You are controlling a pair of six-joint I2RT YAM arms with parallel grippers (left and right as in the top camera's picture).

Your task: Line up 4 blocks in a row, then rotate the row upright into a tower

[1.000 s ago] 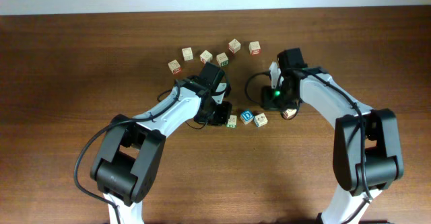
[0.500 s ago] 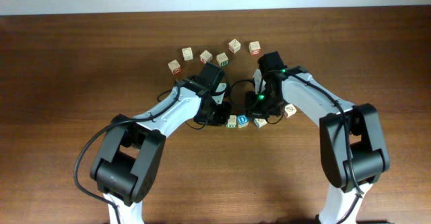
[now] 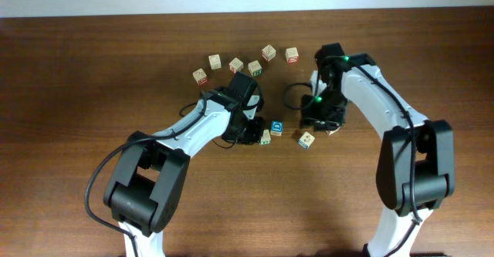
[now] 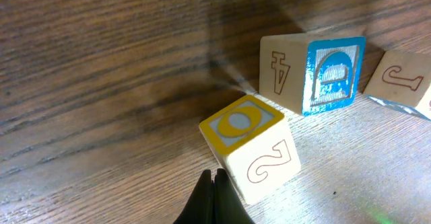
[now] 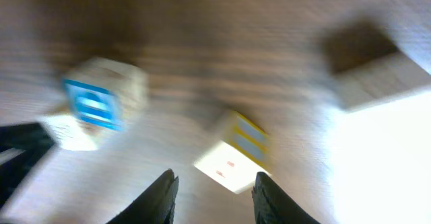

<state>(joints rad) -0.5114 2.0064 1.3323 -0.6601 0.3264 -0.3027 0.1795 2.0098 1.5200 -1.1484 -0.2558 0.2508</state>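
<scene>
One yellow block (image 4: pixel 252 146) by L jaws

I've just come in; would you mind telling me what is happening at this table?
Two robot arms are working on small light-wood alphabet cubes on a brown wooden table. The left gripper, shut, has its tips right beside a cube with a yellow top face, near a blue-faced cube. The right gripper is open and empty above a cube with a yellow-bordered face; its view is blurred. More cubes lie farther back.
</scene>
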